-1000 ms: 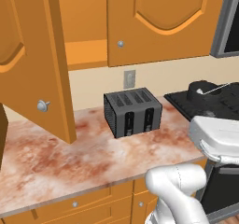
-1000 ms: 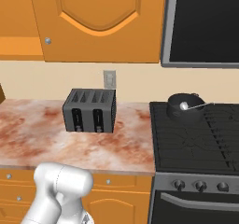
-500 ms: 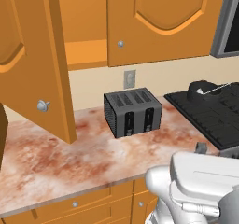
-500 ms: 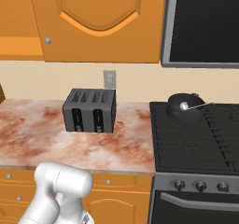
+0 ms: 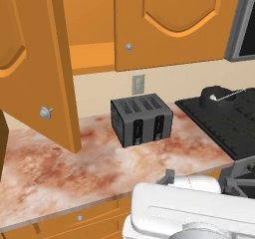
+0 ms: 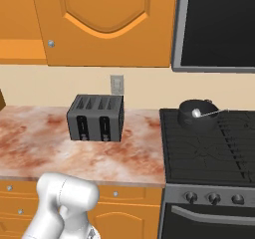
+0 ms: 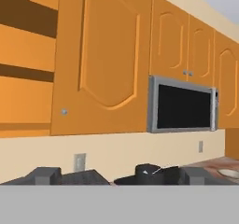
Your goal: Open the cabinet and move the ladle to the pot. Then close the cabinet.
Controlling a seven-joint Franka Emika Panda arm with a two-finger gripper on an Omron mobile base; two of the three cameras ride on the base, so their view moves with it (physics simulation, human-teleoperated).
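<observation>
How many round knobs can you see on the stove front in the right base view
3, in a row on the stove front panel: left knob, middle knob, right knob. More may sit past the picture's right edge.

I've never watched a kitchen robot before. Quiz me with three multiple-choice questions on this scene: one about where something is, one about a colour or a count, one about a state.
1. Where is the ladle?
A. on the cabinet shelf
B. in the pot on the stove
C. beside the toaster

2. How many slots does the toaster have on top?
A. two
B. four
C. six

3. In what state is the wall cabinet?
A. both doors shut
B. left door swung open, right door shut
C. both doors open

Answers: 1 B, the pale bowl lies inside the dark pot and the thin handle sticks out over its rim. 2 B, four dark slots run across its top. 3 B, the left door stands out over the counter and bares the shelf, while the right door lies flat.
</observation>
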